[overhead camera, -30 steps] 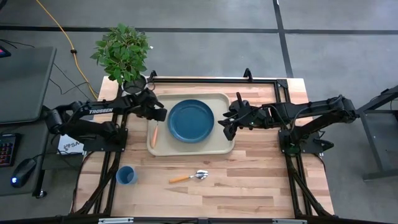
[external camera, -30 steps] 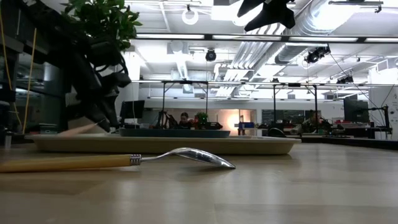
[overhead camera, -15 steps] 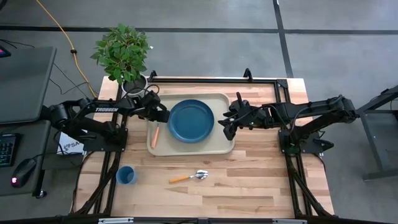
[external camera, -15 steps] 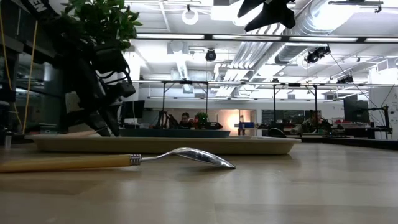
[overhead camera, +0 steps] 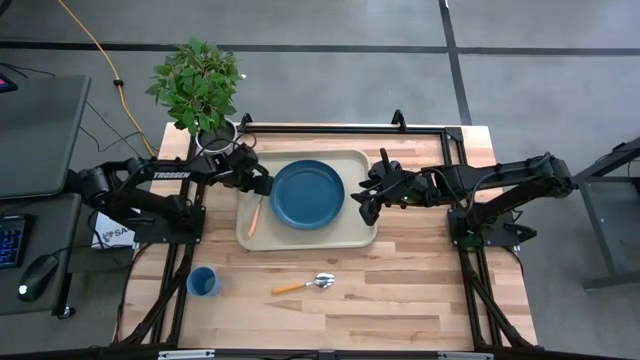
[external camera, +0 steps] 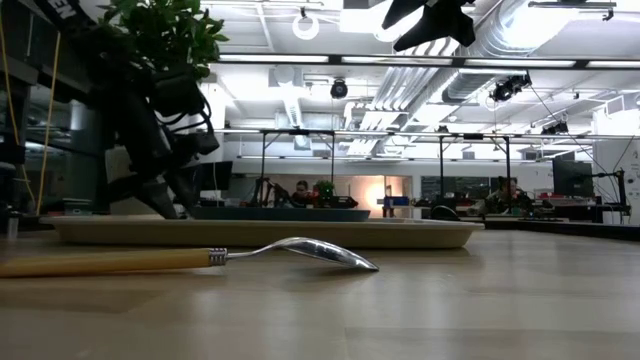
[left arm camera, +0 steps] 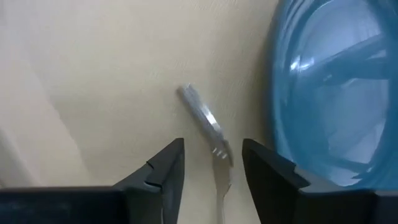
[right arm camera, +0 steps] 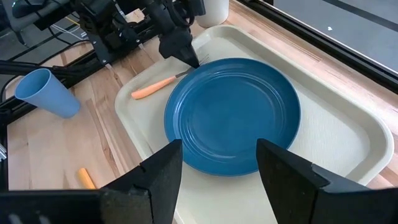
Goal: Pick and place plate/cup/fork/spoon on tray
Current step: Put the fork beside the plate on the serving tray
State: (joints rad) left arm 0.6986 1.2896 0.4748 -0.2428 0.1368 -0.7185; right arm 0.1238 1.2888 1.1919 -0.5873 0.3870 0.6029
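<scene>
**Tableware Position Status**

While the bench [overhead camera: 400, 290] carries all items, the tray [overhead camera: 352, 236] holds the plate [overhead camera: 307, 194] and, beside it, the fork [overhead camera: 253, 217]. The cup [overhead camera: 203, 282] and spoon [overhead camera: 304, 284] lie on bare wood. The left end effector [overhead camera: 262, 184] is positioned open and empty over the fork tines; the right end effector [overhead camera: 362, 205] is held open and empty at the tray's edge.

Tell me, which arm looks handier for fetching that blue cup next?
Probably the left. The cup stands on the table's left side, nearer that arm's base, and the left tool is open over the tray with the fork lying free. The right tool, also open, hangs at the tray's right edge, farther away.
</scene>
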